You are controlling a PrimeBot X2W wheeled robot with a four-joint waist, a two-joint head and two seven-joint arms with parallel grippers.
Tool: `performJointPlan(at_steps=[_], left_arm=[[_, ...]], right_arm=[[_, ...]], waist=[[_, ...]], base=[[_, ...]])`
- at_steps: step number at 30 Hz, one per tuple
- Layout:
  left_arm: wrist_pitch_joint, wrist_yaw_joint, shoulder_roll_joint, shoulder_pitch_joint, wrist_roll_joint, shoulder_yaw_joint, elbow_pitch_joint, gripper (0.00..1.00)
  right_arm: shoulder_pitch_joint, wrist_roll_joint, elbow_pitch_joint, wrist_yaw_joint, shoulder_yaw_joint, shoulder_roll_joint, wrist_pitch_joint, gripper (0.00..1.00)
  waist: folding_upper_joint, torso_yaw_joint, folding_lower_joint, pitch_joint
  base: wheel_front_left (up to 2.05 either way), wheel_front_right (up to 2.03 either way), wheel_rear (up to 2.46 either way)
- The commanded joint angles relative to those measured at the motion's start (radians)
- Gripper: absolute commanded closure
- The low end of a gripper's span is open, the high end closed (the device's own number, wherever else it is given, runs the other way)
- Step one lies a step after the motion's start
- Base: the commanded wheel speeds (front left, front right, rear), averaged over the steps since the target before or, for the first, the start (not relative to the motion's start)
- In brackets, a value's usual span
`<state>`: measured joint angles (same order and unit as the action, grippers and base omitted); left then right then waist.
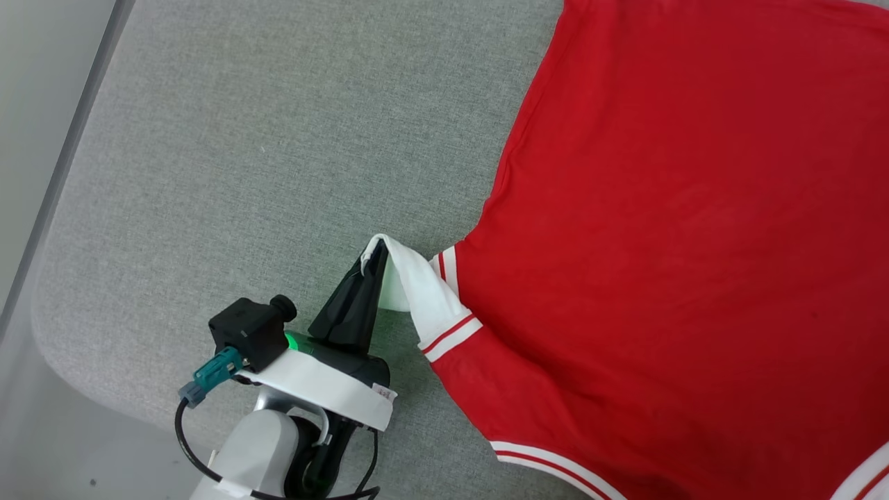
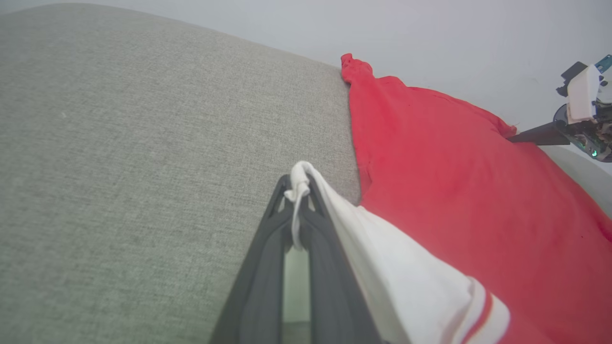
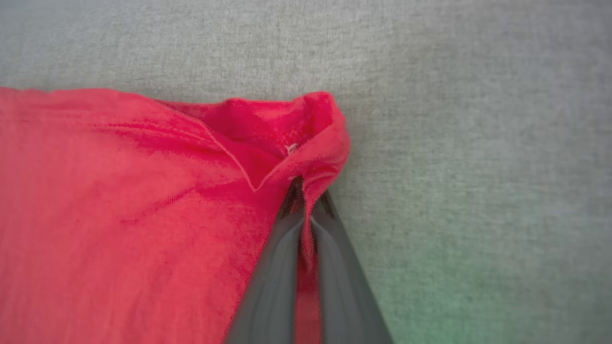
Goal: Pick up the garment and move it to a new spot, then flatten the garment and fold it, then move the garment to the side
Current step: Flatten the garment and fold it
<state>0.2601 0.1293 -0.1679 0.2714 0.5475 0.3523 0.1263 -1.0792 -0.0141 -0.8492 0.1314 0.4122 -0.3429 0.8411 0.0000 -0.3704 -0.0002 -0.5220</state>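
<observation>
The garment (image 1: 680, 222), a red shirt with white striped sleeves, lies spread over the right side of the grey surface. My left gripper (image 1: 375, 255) is shut on the edge of its white sleeve (image 1: 417, 292), lifted into a small peak beside the red body. In the left wrist view the sleeve cloth (image 2: 382, 267) is pinched at the tips of my left gripper (image 2: 297, 186). In the right wrist view my right gripper (image 3: 302, 188) is shut on a bunched corner of the red garment (image 3: 119, 200). The right gripper (image 2: 516, 138) also appears at the shirt's far edge.
The grey fabric surface (image 1: 264, 160) stretches left of the shirt, with its rounded front-left corner near my left arm. A pale floor or wall strip (image 1: 35, 104) runs along the far left edge.
</observation>
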Motion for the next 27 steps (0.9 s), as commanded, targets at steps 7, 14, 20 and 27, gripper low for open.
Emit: performJointPlan(at_steps=[7, 14, 20, 27], left_arm=[[0.007, 0.002, -0.013, -0.027, 0.000, -0.022, 0.021, 1.00], [0.007, 0.001, -0.027, -0.083, -0.026, -0.070, 0.050, 1.00], [0.007, -0.003, -0.063, -0.140, -0.035, -0.088, 0.092, 1.00], [-0.008, -0.017, -0.085, -0.197, -0.008, -0.110, 0.134, 1.00]], right_arm=[[0.052, 0.041, 0.067, -0.001, -0.088, -0.041, -0.031, 1.00], [0.192, 0.188, 0.208, -0.001, -0.189, -0.083, -0.053, 1.00], [0.405, 0.289, 0.371, -0.001, -0.207, -0.096, -0.046, 1.00], [0.733, 0.354, 0.596, -0.001, -0.124, -0.024, -0.033, 1.00]], waist=[[0.0000, 0.043, 0.0002, 0.083], [0.0000, 0.136, 0.0002, 0.203], [0.0000, 0.210, 0.0002, 0.302], [0.0000, 0.280, 0.0002, 0.393]], base=[[0.00, 0.00, 0.00], [0.00, 0.00, 0.00], [0.00, 0.00, 0.00], [0.00, 0.00, 0.00]])
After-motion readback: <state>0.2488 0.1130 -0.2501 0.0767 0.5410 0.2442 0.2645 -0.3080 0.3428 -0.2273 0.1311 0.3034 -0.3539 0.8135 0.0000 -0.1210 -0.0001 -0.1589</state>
